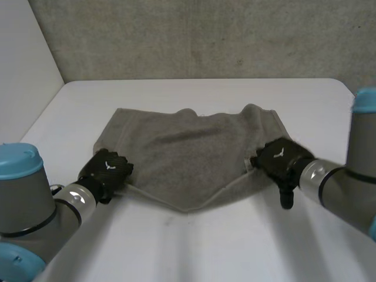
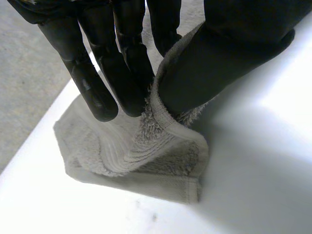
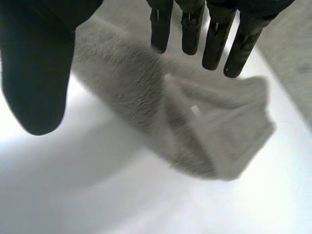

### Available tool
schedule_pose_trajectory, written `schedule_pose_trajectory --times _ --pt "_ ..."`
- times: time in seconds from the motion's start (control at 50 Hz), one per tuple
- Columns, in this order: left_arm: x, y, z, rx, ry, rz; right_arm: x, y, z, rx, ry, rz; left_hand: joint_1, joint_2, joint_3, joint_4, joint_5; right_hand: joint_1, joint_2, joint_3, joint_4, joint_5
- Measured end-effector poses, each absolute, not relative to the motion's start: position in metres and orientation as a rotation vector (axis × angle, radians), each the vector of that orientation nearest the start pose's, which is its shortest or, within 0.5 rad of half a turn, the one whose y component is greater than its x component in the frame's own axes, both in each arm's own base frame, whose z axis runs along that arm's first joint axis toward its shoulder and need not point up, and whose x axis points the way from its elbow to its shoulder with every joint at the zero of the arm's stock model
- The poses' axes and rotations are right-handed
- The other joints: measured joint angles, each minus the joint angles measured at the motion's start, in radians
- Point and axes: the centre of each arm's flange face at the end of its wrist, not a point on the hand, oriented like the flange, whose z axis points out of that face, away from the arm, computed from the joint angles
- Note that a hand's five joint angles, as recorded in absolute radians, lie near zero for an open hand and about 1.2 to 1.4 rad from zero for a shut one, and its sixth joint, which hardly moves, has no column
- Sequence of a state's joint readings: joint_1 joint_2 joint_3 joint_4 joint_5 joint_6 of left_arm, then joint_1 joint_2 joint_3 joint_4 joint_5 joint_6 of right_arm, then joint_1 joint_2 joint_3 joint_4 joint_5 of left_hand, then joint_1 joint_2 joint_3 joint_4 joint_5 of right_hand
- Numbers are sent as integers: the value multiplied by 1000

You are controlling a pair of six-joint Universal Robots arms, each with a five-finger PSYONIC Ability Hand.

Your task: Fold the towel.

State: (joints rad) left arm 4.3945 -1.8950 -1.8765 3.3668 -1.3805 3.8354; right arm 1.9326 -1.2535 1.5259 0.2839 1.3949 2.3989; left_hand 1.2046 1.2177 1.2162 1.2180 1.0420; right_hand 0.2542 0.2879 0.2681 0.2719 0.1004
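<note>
Head view shows one towel, two black hands and one white table. The towel is grey-beige, soft and fluffy, with a stitched hem. It lies in the middle of the table, and its near edge sags to a point between the hands.

The left hand is at the near left corner. In the left wrist view its fingers and thumb pinch the hem of the cloth there.

The right hand is at the right edge of the towel. This hand does not grip the cloth.
</note>
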Motion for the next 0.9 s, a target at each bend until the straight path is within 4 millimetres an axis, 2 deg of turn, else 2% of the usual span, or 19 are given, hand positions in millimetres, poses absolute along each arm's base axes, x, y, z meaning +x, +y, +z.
schedule_pose_trajectory --times 0.1,0.14,0.16,0.24,0.28,0.32,0.4,0.58,0.74,0.9 --pt "-234 -232 142 1401 2194 -1686 251 -246 227 -1561 2200 -1658 0 0 0 0 0 -1 0 -6 -1 -2" --pt "-234 -231 142 1403 2196 -1684 251 -247 229 -1564 2187 -1668 0 0 0 0 0 -1 0 -6 -1 -2" --pt "-235 -229 142 1406 2199 -1683 255 -251 234 -1595 2127 -1696 0 0 0 0 0 -1 0 -6 -1 -2" --pt "-235 -227 143 1407 2199 -1687 260 -257 233 -1650 2066 -1705 0 0 0 0 0 -1 0 -6 -1 -2" --pt "-235 -225 145 1407 2194 -1695 267 -264 223 -1763 1983 -1691 0 0 0 0 0 -1 0 -6 -1 -2" --pt "-235 -224 145 1407 2192 -1698 269 -266 220 -1789 1967 -1686 0 0 0 0 0 -1 0 -6 -1 -2" --pt "-235 -221 149 1408 2181 -1713 279 -277 194 -1967 1855 -1632 0 0 0 0 0 4 4 7 8 10" --pt "-237 -218 152 1416 2169 -1730 289 -292 157 -2147 1734 -1564 0 0 0 0 0 96 109 142 136 125" --pt "-237 -219 152 1416 2167 -1733 292 -303 141 -2192 1719 -1573 0 0 0 0 0 192 233 257 252 230" --pt "-238 -219 152 1416 2166 -1734 292 -313 135 -2196 1735 -1641 0 0 0 0 0 285 339 362 357 331"
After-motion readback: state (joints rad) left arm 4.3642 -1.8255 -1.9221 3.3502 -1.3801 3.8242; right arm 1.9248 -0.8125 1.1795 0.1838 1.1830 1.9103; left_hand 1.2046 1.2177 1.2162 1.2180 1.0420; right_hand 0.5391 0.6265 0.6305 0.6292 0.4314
